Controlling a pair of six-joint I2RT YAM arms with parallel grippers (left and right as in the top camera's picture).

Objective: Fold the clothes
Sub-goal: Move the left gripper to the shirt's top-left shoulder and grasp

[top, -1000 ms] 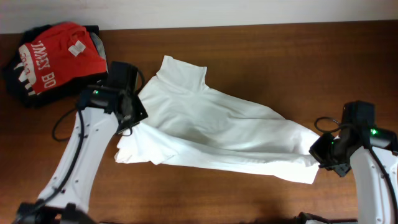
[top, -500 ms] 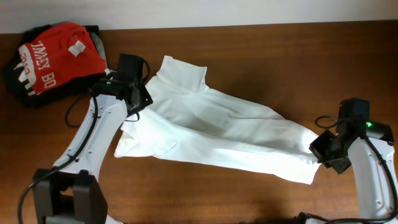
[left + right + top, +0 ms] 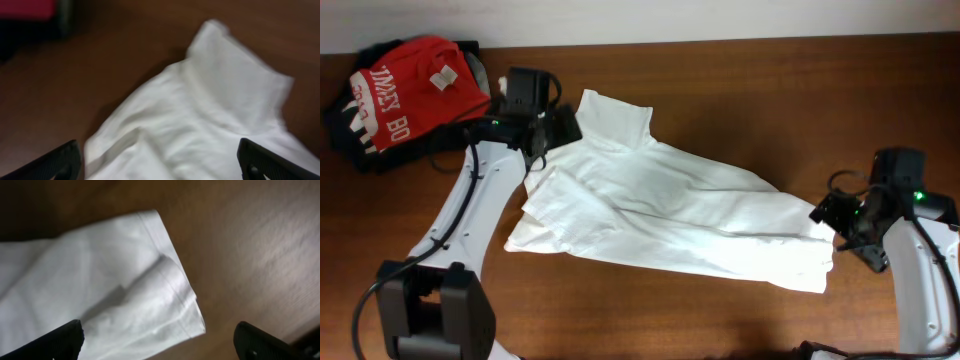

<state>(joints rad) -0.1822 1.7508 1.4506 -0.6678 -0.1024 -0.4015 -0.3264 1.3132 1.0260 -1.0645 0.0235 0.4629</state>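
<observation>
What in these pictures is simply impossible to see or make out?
- Overhead: the shirt lies folded over itself, so any print on its front is hidden.
- Overhead: the dark clothes sit mostly under the red shirt; how many there are cannot be told.
- Wrist views: of the left gripper and right gripper only fingertips show; the bottom edge cuts off the rest.
- Left wrist view: blurred, so seams are lost.

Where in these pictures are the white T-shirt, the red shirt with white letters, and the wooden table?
white T-shirt (image 3: 670,210): overhead view, middle of its body.
red shirt (image 3: 425,100): overhead view, red cloth beside the lettering.
table (image 3: 770,110): overhead view, bare wood beyond the T-shirt.
</observation>
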